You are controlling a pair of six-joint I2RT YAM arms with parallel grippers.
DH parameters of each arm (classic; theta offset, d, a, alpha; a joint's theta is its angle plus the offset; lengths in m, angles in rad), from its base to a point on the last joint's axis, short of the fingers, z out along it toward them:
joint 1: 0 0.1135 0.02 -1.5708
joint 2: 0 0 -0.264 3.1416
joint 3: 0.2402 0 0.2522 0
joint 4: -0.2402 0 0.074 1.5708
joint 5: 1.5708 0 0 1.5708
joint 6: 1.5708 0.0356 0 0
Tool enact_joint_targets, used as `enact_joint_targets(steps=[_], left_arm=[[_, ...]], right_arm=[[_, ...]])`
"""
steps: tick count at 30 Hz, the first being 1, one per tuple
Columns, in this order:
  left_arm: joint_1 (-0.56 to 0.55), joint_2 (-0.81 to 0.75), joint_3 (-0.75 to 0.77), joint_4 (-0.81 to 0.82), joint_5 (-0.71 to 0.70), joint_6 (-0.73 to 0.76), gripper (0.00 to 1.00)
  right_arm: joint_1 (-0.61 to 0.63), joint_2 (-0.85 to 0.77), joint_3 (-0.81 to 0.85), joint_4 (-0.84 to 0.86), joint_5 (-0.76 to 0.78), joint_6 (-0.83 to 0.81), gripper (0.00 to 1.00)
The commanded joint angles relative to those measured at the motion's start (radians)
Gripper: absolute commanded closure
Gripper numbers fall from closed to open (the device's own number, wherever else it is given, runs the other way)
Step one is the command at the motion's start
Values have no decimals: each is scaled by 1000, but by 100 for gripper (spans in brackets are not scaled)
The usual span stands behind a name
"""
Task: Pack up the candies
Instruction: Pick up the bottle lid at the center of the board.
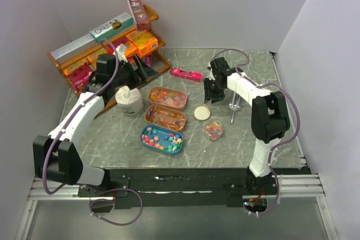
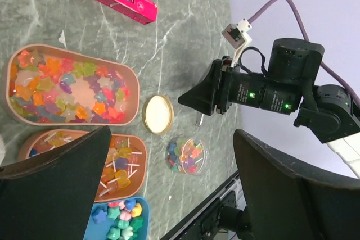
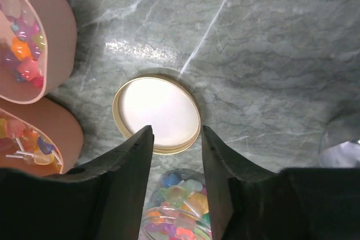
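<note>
Low in the right wrist view, the right pincer (image 3: pixel 176 134), jaws partly apart and empty, hovers above lid (image 3: pixel 156 111) and open jar (image 3: pixel 169 226) of candies (image 3: pixel 183 189); dropping skewed could spill them.

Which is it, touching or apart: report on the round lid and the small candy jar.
Apart. The left wrist view shows a strip of bare table between the lid and the jar.

The right tool (image 3: pixel 176 132) hides part of the candies (image 3: pixel 178 196), cut off by the bottom edge.
</note>
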Motion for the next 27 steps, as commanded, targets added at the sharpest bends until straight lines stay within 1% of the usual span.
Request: enact_joint_targets(steps=[1, 6, 10, 13, 15, 17, 19, 27], left_arm=[[-58, 64, 84, -32, -22, 39, 4], [-125, 123, 128, -35, -48, 29, 4], [-157, 176, 177, -67, -62, 36, 3], [-180, 204, 197, -73, -59, 30, 2], [-200, 219, 203, -81, -65, 27, 1], [-214, 230, 223, -108, -75, 27, 1], [-234, 241, 237, -124, -88, 24, 1], [-300, 278, 246, -125, -79, 68, 3]], right_arm=[[-1, 39, 10, -11, -1, 19, 56], [1, 89, 19, -46, 20, 34, 59], [-1, 117, 21, -58, 19, 46, 60], [1, 138, 24, -69, 12, 53, 66], [-1, 152, 22, -74, 14, 62, 84], [-1, 152, 29, -87, 19, 92, 100], [-1, 131, 23, -97, 8, 109, 100], [-1, -138, -42, -74, -7, 114, 100]])
